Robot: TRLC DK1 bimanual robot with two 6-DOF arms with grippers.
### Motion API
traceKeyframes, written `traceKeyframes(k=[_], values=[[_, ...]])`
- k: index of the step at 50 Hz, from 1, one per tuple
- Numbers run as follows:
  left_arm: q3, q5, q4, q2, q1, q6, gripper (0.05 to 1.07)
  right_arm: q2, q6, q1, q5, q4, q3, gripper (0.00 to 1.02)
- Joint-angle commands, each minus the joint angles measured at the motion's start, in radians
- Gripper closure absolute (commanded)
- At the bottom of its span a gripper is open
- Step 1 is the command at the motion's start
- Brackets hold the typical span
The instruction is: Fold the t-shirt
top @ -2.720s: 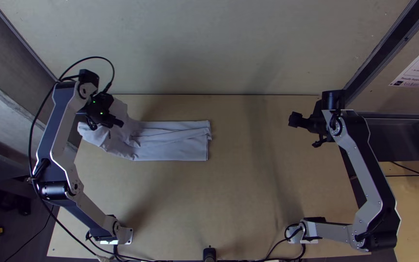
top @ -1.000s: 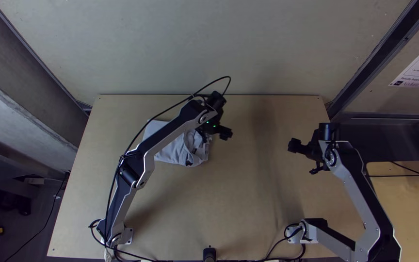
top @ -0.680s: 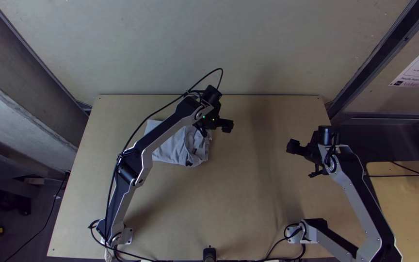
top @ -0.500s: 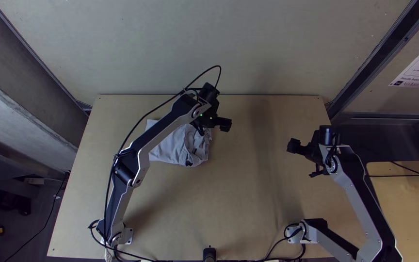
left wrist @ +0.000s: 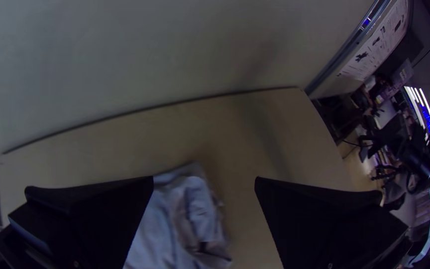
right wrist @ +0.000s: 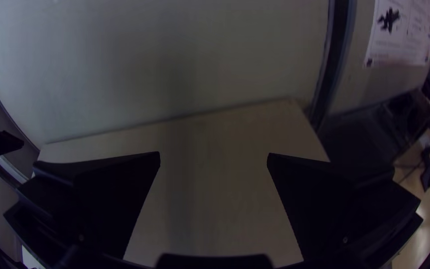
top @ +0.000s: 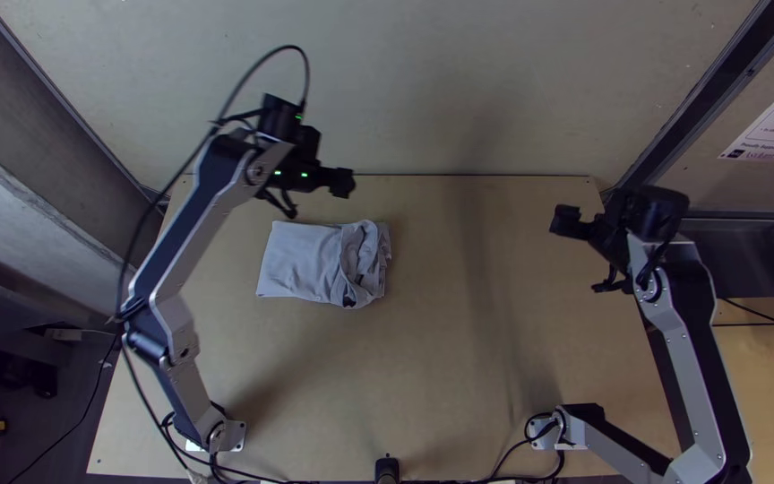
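Overhead, whole folded t-shirt (top: 306,260), left wrist, parted fingers (left wrist: 100,214)

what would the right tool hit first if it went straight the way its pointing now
Most likely the wooden table: a bare stretch of it shows between the open fingers of the right tool. Its tilt and height are hard to judge, so that's a guess.

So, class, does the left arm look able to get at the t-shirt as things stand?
Probably yes: the left gripper, open and empty, hangs near the far edge of the t-shirt in the top view. Nothing covers the t-shirt, and the right gripper is well off to the side.
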Motion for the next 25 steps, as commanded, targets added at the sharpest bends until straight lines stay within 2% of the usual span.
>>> traceKeyframes(k=[1, 7, 14, 25], values=[[-0.065, -0.034, -0.014, -0.128, 0.057, 0.076, 0.1, 0.023, -0.078, -0.01, 0.004, 0.019, 0.088, 0.04], [-0.134, -0.043, 0.012, -0.238, 0.163, 0.126, 0.1, 0.006, -0.148, -0.014, 0.004, 0.052, 0.118, 0.04], [-0.287, -0.043, 0.139, -0.401, 0.292, 0.191, 0.1, -0.048, -0.214, -0.022, 0.004, 0.129, 0.108, 0.04], [-0.626, -0.046, 0.417, -0.689, 0.444, 0.277, 0.1, -0.131, -0.226, -0.033, 0.004, 0.194, 0.085, 0.04]])
